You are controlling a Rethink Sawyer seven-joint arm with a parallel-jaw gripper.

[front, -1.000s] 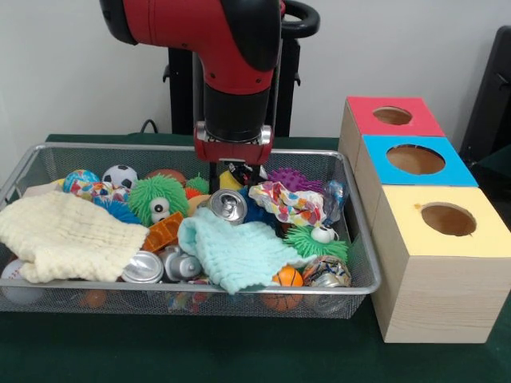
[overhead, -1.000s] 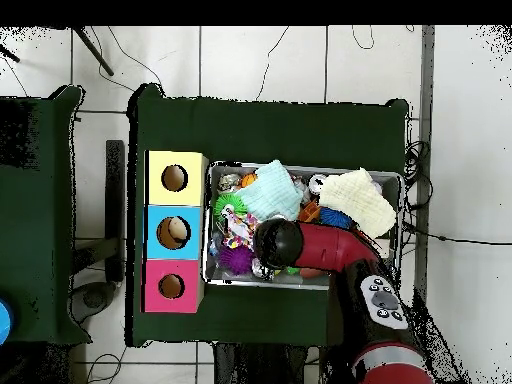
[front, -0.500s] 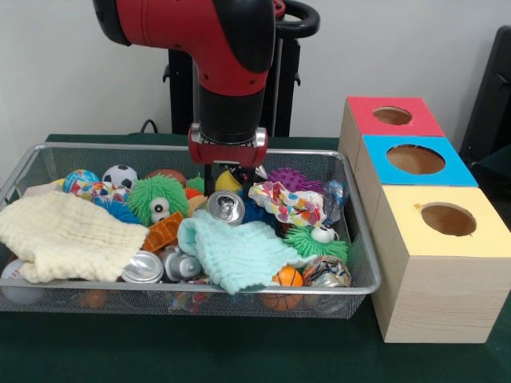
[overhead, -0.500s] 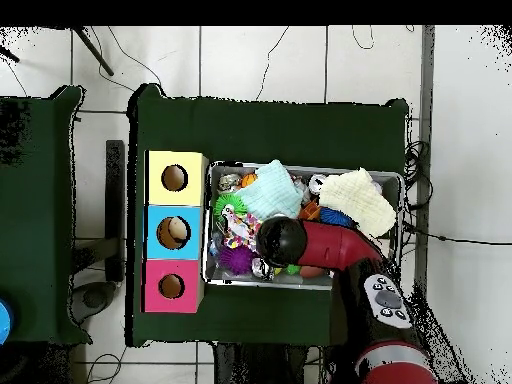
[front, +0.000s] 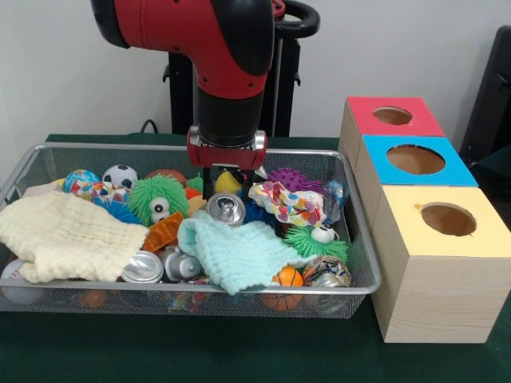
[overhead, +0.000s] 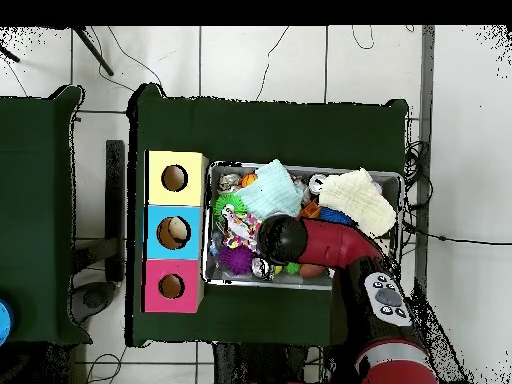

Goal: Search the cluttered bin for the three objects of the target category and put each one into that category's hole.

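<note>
While poised over the wire bin, gripper fingers spread astride upright silver can; not yet pinching.

A wire bin sits on a table, packed with balls, cans and cloths. To its right in the front view, three boxes stand in a row, each with a hole on top. The gripper hangs over the bin's back middle, above a can

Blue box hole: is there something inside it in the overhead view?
Yes, a pale rounded object shows inside the blue box hole, unlike the dark holes beside it.
</note>
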